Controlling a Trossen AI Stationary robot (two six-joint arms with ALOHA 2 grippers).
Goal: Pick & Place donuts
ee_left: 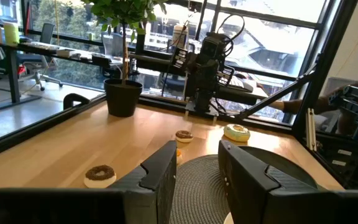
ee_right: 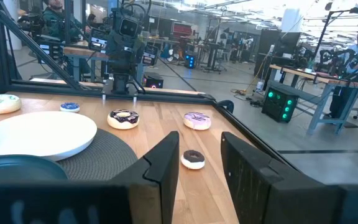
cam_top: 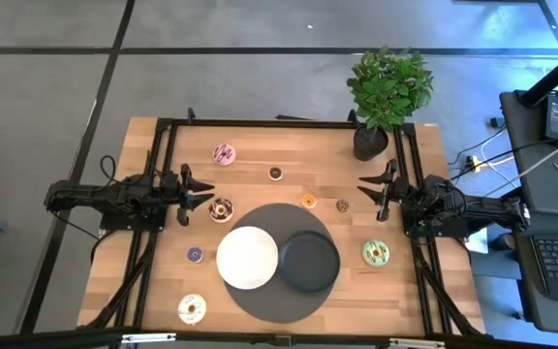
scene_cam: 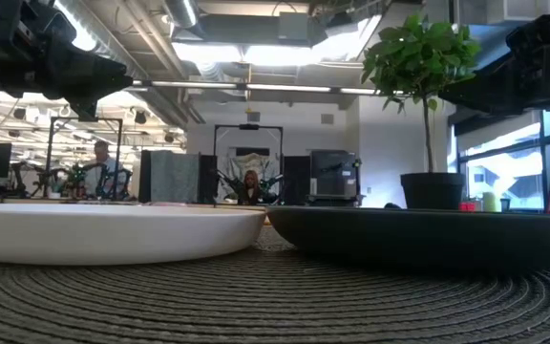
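High view: wooden table bearing a round woven mat, on it a white plate and a black plate side by side. Donuts lie flat, rings with holes facing up and no long axis: pink donut toward the far edge; chocolate-sprinkled donut just beside the left gripper; small brown donut mid-table; orange mini and dark mini near the right gripper; green donut beside the right arm; purple mini left of the white plate; cream donut at the near left. Both grippers sit apart from the donuts, jaws partly parted, nothing between them. A potted plant stands at the far right corner. Low view: both plates on the mat, plant behind; no donut discernible. Left wrist view: fingers set apart and empty; small brown donut ahead to their left, green donut farther off. Right wrist view: fingers apart and empty; small brown donut ahead between them.
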